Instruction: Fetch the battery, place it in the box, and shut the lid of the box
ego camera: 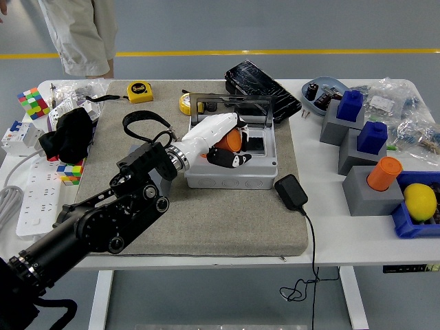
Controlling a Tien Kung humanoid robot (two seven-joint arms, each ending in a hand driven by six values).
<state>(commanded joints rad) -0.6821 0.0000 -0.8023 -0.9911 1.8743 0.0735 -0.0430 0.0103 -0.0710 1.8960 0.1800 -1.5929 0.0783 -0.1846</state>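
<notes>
The battery [233, 140] is an orange cylinder, held in my left hand [224, 147] with the fingers [238, 160] curled around it. The hand hangs over the open well of the grey box [231, 174], at its left half. The box's clear lid [232, 108] stands up at the back. The battery sits low, at the box's opening; whether it touches the inside I cannot tell. My left arm [103, 220] reaches in from the lower left, across the grey mat [227, 220].
A black charger [291, 191] with its cable lies right of the box. Grey blocks [364, 189] carrying blue and orange pieces stand at the right, beside a blue bin with a yellow fruit [419, 201]. A person [82, 31] stands at the far left. A tape measure [140, 90] lies behind.
</notes>
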